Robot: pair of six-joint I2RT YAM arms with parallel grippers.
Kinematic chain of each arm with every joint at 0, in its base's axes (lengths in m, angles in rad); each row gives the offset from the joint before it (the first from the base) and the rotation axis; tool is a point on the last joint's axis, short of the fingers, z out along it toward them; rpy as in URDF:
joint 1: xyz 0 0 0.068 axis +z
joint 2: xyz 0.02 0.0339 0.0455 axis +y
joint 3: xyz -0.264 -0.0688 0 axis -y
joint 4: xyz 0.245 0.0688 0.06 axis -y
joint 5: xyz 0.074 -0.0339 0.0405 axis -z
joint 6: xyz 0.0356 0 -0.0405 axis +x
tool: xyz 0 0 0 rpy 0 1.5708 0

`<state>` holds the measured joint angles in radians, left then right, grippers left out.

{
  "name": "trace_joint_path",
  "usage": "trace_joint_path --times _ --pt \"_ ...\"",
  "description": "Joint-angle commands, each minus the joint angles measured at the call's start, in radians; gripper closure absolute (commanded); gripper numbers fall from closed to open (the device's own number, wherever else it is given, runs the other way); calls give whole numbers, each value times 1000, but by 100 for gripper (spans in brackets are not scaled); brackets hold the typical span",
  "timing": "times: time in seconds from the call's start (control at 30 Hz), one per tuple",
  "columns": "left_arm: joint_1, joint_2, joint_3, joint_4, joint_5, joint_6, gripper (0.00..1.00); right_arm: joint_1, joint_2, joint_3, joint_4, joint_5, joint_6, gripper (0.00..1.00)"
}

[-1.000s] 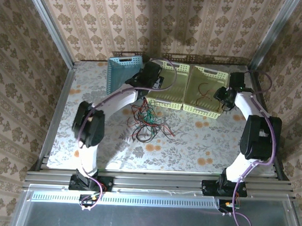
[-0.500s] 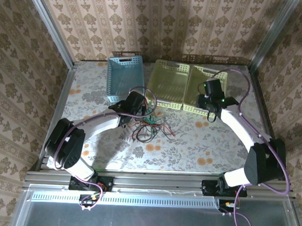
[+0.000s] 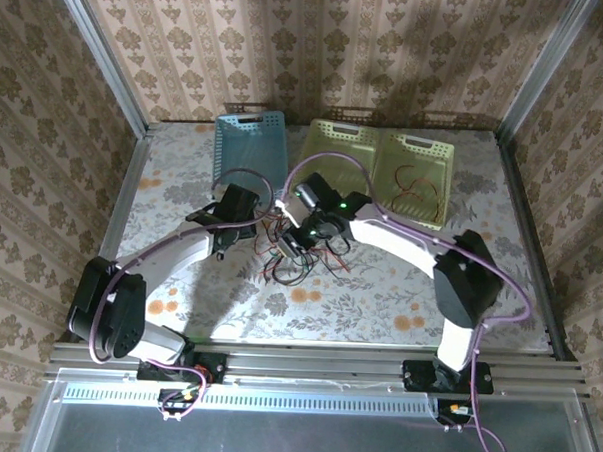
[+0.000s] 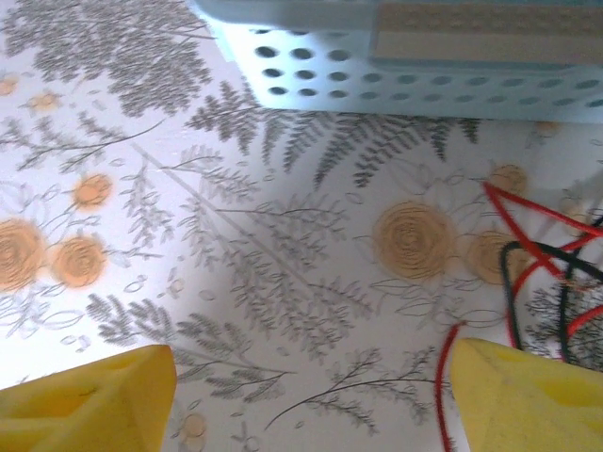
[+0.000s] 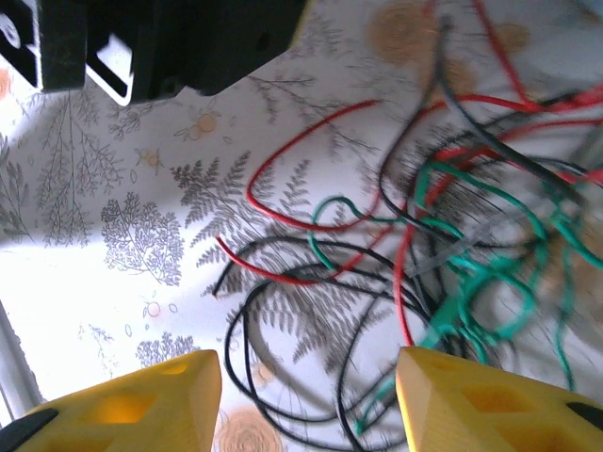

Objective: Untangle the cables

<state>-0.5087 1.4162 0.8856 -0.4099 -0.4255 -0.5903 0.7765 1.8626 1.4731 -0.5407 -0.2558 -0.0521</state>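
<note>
The cables (image 3: 299,248), a loose heap of red, green and black wire, lie on the flowered table (image 3: 379,289) in front of the blue basket (image 3: 250,149) and a little to its right, clear of its wall.

The left gripper (image 3: 222,245) hangs just in front of the blue basket's near left corner, beside the heap and not over it. Its wrist view shows the yellow fingers (image 4: 94,400) spread wide over mostly bare tabletop with nothing held between them. The blue basket's perforated wall runs across the top of that view. Red and black strands come in from the right, and one red strand ends just beside the right finger at the right edge of the gap.

The right gripper (image 3: 290,248) is over the heap. Its jaws stand apart. Its wrist view has black loops on the table in the gap, and the green knot and red strands above and to the right. Nothing is pinched. A black part of the left arm (image 5: 160,42) blocks the top left corner of that view.

Right of the blue basket stand two pale green baskets (image 3: 344,158). The one farther from it holds a separate wire (image 3: 420,186).
</note>
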Motion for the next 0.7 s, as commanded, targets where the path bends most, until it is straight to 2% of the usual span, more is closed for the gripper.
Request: trace_joint_path --times 0.0,0.13,0.17,0.33,0.5,0.6,0.67 --pt "35 -22 -4 -112 -53 -100 22 38 108 116 -135 2 -111 45" --pt "46 -14 -18 -115 -47 -136 18 41 211 212 -189 39 -168 43" --pt "77 -12 -19 -110 -40 -138 17 41 234 232 -203 54 -180 41" --pt "87 0 -4 -98 -26 -117 17 41 304 297 -225 125 -224 38" --pt "101 7 16 -99 -8 -92 16 45 357 361 -212 166 -249 37" --pt "107 7 19 -96 5 -81 16 50 388 411 -216 147 -257 38" --pt "110 10 18 -97 18 -76 16 58 404 437 -217 122 -256 43"
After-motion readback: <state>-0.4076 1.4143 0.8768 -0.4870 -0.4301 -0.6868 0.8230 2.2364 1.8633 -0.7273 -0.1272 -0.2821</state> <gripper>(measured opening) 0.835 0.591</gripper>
